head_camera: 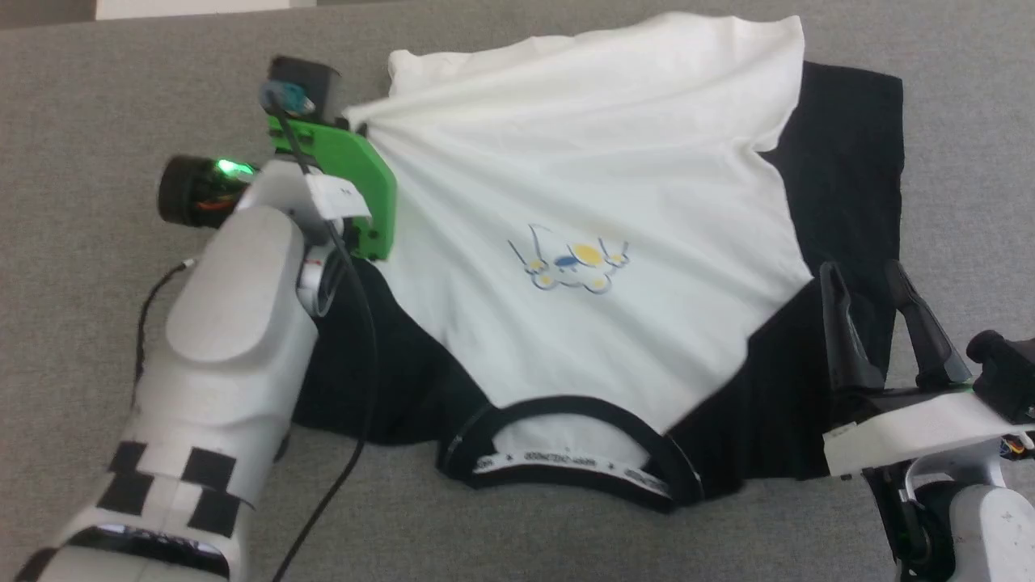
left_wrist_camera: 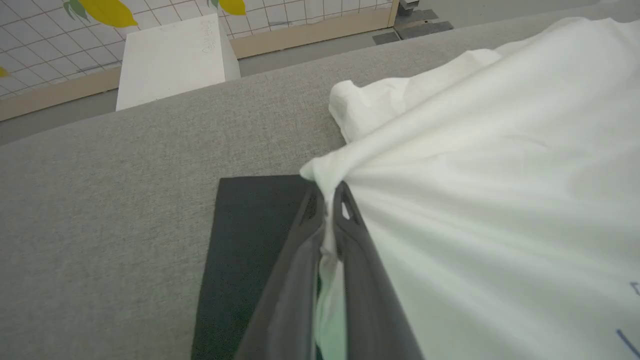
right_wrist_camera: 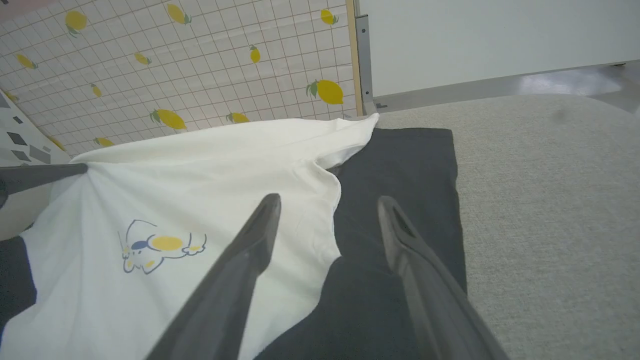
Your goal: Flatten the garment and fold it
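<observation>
The garment [head_camera: 582, 186] is a white T-shirt with black sleeves, spread on the grey surface with its black neckband [head_camera: 566, 469] nearest me and the cartoon print [head_camera: 570, 263] facing up. My left gripper [left_wrist_camera: 329, 202] is shut on a bunch of the white cloth at the shirt's left edge, above the black left sleeve [left_wrist_camera: 250, 235]. Folds radiate across the body from that pinch [head_camera: 360, 129]. My right gripper [head_camera: 877, 279] stands open over the black right sleeve [right_wrist_camera: 400, 165], nothing between its fingers [right_wrist_camera: 265, 220]. The white hem [head_camera: 728, 32] lies at the far side.
Grey fabric surface [head_camera: 121, 89] surrounds the shirt on all sides. Beyond its far edge stand a white block [left_wrist_camera: 170, 55] and a tiled wall with lemon prints [right_wrist_camera: 175, 65]. A black cable [head_camera: 356, 339] runs along my left forearm.
</observation>
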